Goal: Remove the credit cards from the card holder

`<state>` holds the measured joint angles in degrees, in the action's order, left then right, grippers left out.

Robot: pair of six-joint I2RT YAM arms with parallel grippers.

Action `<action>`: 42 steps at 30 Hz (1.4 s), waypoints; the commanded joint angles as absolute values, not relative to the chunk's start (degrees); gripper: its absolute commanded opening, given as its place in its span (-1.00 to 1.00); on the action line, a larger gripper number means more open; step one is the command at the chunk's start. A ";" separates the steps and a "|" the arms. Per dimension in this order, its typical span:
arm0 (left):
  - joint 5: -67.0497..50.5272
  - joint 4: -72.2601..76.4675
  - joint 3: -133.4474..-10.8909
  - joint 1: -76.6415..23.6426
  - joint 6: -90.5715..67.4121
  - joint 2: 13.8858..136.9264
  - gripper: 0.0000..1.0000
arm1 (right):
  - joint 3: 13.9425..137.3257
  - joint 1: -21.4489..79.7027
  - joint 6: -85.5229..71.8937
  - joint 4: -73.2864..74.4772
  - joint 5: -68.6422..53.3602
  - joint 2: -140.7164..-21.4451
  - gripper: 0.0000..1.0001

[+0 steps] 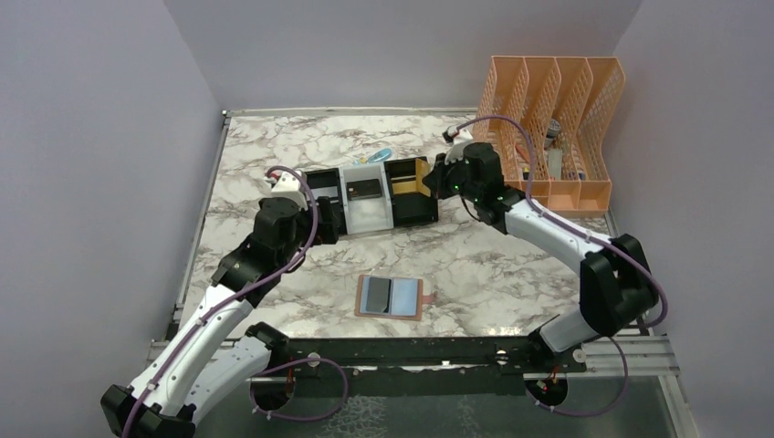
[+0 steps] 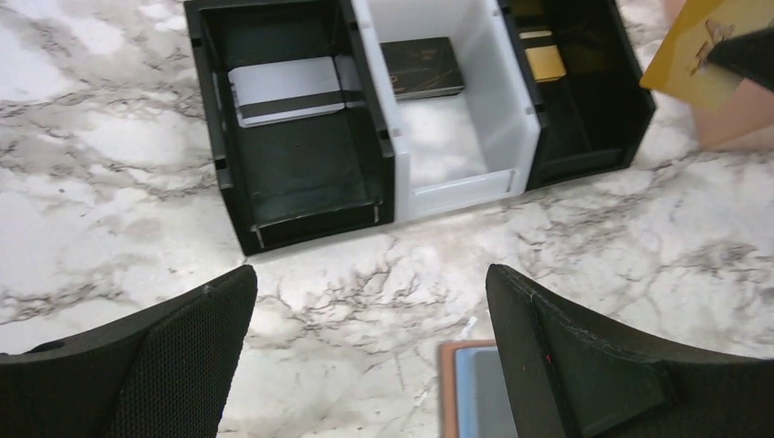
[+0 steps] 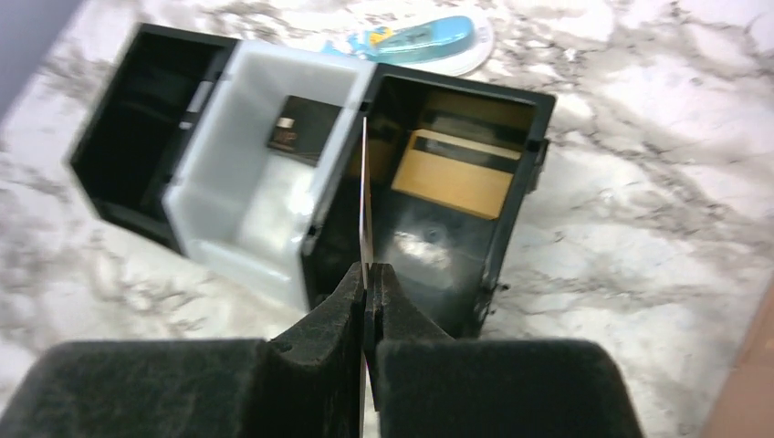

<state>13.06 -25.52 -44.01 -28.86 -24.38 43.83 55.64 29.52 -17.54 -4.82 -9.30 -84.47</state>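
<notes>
The right gripper (image 3: 367,274) pinched a gold card (image 2: 685,68) on edge above the right compartment of the tray (image 1: 370,219). The left gripper (image 2: 370,287) hung spread before it. The holder (image 1: 391,297) lay open nearer the bases.

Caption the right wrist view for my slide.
Right gripper pinches a gold card edge-on by the black end compartment, where another gold card lies; a dark card sits in the white compartment.

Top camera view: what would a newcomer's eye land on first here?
The right gripper pinching a thin gold-orange plastic card edge-on at the right end of the black-and-white three-compartment tray. Next, the tan leather bifold wallet lying open at front centre, and the orange mesh file rack at back right.
</notes>
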 commanded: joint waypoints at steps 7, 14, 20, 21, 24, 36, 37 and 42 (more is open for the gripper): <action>22.48 -27.80 -40.49 -28.62 -19.37 41.77 0.99 | 66.96 33.27 12.13 1.71 3.24 -98.48 -0.97; 24.39 -27.92 -40.56 -28.56 -18.86 43.14 0.99 | 68.86 34.16 24.54 -2.03 2.87 -103.90 -0.97; 23.88 -28.39 -40.89 -28.56 -18.38 44.23 0.99 | 71.87 34.15 33.34 -3.70 6.61 -110.02 -0.97; 24.07 -28.38 -40.90 -28.56 -18.37 44.30 0.99 | 72.13 34.15 34.28 -4.87 7.60 -110.76 -0.97; 24.74 -28.34 -40.96 -28.59 -18.33 44.34 0.99 | 71.80 34.18 36.55 -9.82 8.95 -111.97 -0.97; 24.71 -28.39 -40.96 -28.22 -18.28 44.63 0.99 | 74.55 34.26 46.59 -14.92 6.67 -117.02 -0.96; 24.76 -28.34 -40.98 -28.26 -18.28 44.57 0.99 | 74.53 34.33 46.88 -15.09 5.95 -117.01 -0.96; 24.50 -28.36 -40.96 -28.01 -18.28 44.66 0.99 | 74.41 34.44 49.53 -18.29 3.10 -118.43 -0.94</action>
